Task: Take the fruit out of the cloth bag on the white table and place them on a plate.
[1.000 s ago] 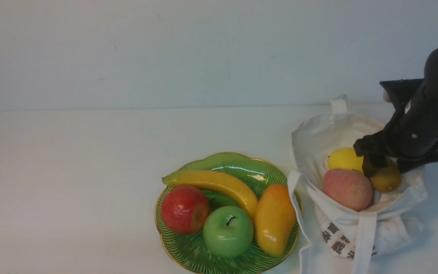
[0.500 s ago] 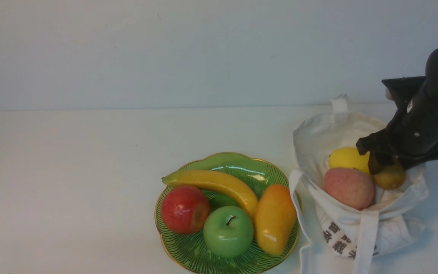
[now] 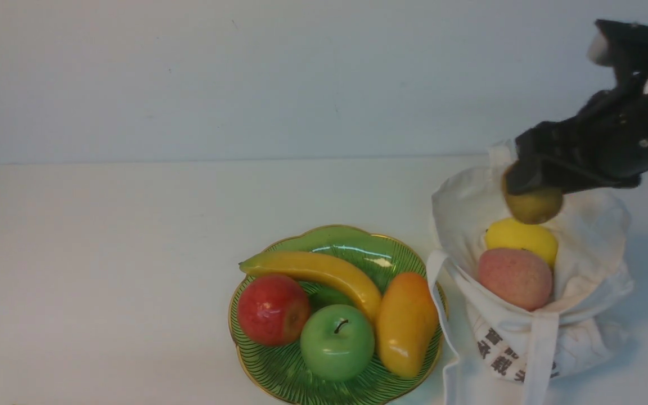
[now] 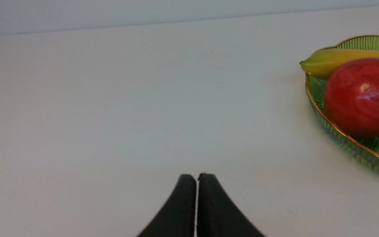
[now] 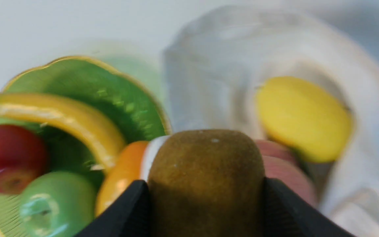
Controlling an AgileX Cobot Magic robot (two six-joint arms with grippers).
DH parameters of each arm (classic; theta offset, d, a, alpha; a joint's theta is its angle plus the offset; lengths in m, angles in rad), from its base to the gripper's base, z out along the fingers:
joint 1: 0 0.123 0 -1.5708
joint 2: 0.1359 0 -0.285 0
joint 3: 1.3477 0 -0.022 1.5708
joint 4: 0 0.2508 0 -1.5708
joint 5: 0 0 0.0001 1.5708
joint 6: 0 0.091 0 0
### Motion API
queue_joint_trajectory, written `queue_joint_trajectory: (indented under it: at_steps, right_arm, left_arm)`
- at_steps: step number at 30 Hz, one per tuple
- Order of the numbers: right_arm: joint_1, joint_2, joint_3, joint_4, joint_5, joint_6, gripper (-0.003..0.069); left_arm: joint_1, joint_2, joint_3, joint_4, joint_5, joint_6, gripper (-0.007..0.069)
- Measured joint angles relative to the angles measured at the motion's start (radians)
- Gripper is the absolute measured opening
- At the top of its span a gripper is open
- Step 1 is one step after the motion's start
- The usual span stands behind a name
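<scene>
While the left pincer (image 4: 196,176) sits closed, the right pincer (image 5: 205,186) grips a fuzzy kiwi (image 5: 206,154).

Bright, even light, glare on the plate (image 3: 377,261), right wrist view blurred.

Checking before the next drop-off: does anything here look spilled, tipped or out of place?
Nothing stands out. The right hand grips the kiwi in the air over the cloth bag, and the lemon and pink fruit sit inside it. The plate lies flat and crowded, with just the banana's tip over its rim.
</scene>
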Motion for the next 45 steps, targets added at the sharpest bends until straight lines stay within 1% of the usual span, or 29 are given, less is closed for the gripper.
queue_joint_trajectory:
  at_steps: [3, 5, 7, 8, 9, 10, 11, 12, 13, 19, 25, 27, 28, 33, 36, 39, 42, 43, 44, 45]
  right_arm:
    - [0.128, 0.046, 0.0, 0.104, -0.053, -0.1, 0.04]
    - [0.196, 0.085, 0.0, 0.139, -0.098, -0.141, 0.04]
    - [0.254, 0.132, 0.0, 0.146, -0.162, -0.166, 0.04]
    - [0.259, 0.136, 0.0, 0.146, -0.169, -0.166, 0.04]
    - [0.294, 0.18, 0.0, 0.149, -0.239, -0.177, 0.04]
    - [0.298, 0.185, 0.0, 0.149, -0.247, -0.177, 0.04]
    - [0.32, 0.23, 0.0, 0.151, -0.32, -0.182, 0.04]
    - [0.322, 0.235, 0.0, 0.151, -0.328, -0.183, 0.04]
    - [0.332, 0.28, 0.0, 0.153, -0.385, -0.184, 0.04]
    - [0.338, 0.388, 0.0, 0.153, -0.466, -0.185, 0.04]
    - [0.338, 0.412, 0.0, 0.153, -0.478, -0.185, 0.04]
    - [0.338, 0.412, 0.0, 0.153, -0.478, -0.185, 0.0426]
    - [0.338, 0.412, 0.0, 0.154, -0.478, -0.185, 0.0451]
    - [0.338, 0.412, 0.0, 0.154, -0.469, -0.185, 0.0619]
    - [0.337, 0.402, 0.0, 0.139, -0.43, -0.187, 0.0668]
    - [0.324, 0.362, 0.0, 0.108, -0.379, -0.188, 0.0668]
    - [0.302, 0.29, 0.0, 0.07, -0.336, -0.188, 0.0631]
    - [0.289, 0.245, 0.0, 0.052, -0.316, -0.188, 0.0598]
    - [0.285, 0.229, 0.0, 0.049, -0.309, -0.188, 0.0587]
    - [0.266, 0.159, 0.0, 0.025, -0.278, -0.188, 0.0528]
  left_arm:
    - [0.0, 0.0, 0.0, 0.0, 0.0, 0.0, -0.0008]
    - [0.0, 0.0, 0.0, 0.0, 0.0, 0.0, -0.0008]
    - [0.0, 0.0, 0.0, 0.0, 0.0, 0.0, -0.0008]
    - [0.0, 0.0, 0.0, 0.0, 0.0, 0.0, -0.0008]
    - [0.0, 0.0, 0.0, 0.0, 0.0, 0.0, -0.0008]
    - [0.0, 0.0, 0.0, 0.0, 0.0, 0.0, -0.0008]
    - [0.0, 0.0, 0.0, 0.0, 0.0, 0.0, -0.0008]
    - [0.0, 0.0, 0.0, 0.0, 0.0, 0.0, -0.0008]
    - [0.0, 0.0, 0.0, 0.0, 0.0, 0.0, -0.0008]
    - [0.0, 0.0, 0.0, 0.0, 0.0, 0.0, -0.0008]
    - [0.0, 0.0, 0.0, 0.0, 0.0, 0.0, -0.0008]
    - [0.0, 0.0, 0.0, 0.0, 0.0, 0.0, -0.0008]
    - [0.0, 0.0, 0.0, 0.0, 0.0, 0.0, -0.0008]
    - [0.0, 0.0, 0.0, 0.0, 0.0, 0.0, -0.0008]
    - [0.0, 0.0, 0.0, 0.0, 0.0, 0.0, -0.0008]
    - [0.0, 0.0, 0.0, 0.0, 0.0, 0.0, -0.0008]
    - [0.0, 0.0, 0.0, 0.0, 0.0, 0.0, -0.0008]
    - [0.0, 0.0, 0.0, 0.0, 0.0, 0.0, -0.0008]
    - [0.0, 0.0, 0.0, 0.0, 0.0, 0.0, -0.0008]
    - [0.0, 0.0, 0.0, 0.0, 0.0, 0.0, -0.0008]
